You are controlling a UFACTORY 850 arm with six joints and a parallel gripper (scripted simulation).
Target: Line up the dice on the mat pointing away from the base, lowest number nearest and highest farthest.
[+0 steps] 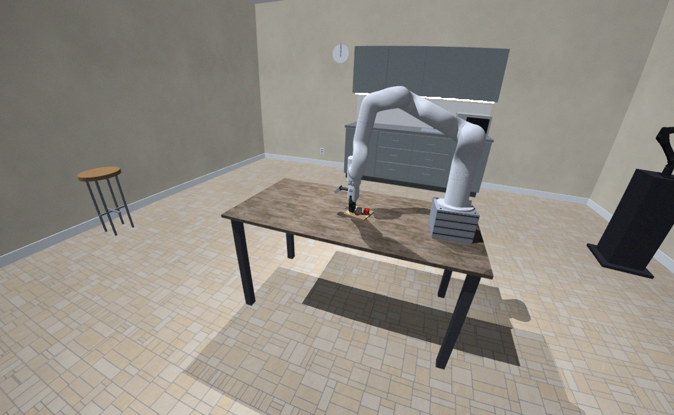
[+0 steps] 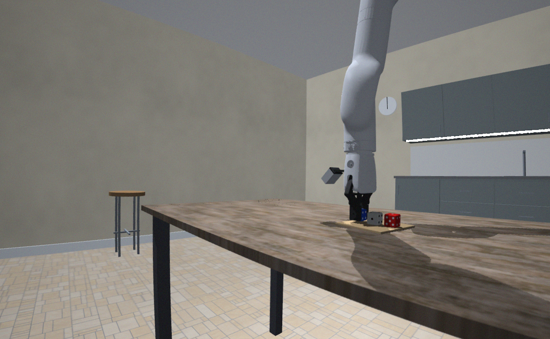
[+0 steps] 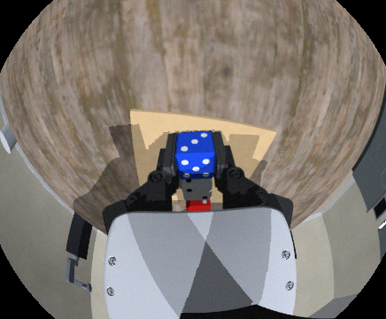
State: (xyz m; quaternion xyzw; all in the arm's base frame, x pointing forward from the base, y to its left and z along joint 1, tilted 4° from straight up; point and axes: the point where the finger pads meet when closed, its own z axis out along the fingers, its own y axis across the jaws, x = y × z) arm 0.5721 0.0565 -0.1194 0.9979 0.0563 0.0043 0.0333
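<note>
My gripper [image 1: 351,207] [image 2: 361,213] [image 3: 195,144] points down over the far part of the tan mat [image 1: 361,216] [image 2: 405,226] [image 3: 158,121], shut on the blue die [image 2: 363,214] [image 3: 195,155]. The blue die is at or just above the mat; contact cannot be told. The white die [image 1: 359,210] [image 2: 375,218] [image 3: 196,190] stands on the mat beside it, on the base side. The red die [image 1: 366,211] [image 2: 392,220] [image 3: 197,206] stands nearest to the base. In the wrist view, the blue die and gripper partly hide the others.
The mat lies on the wooden table [image 1: 302,206] [image 2: 243,227] [image 3: 228,58]. The robot's base [image 1: 454,224] stands on the table's right part in the top view. A stool [image 1: 100,173] [image 2: 126,193] stands off the table.
</note>
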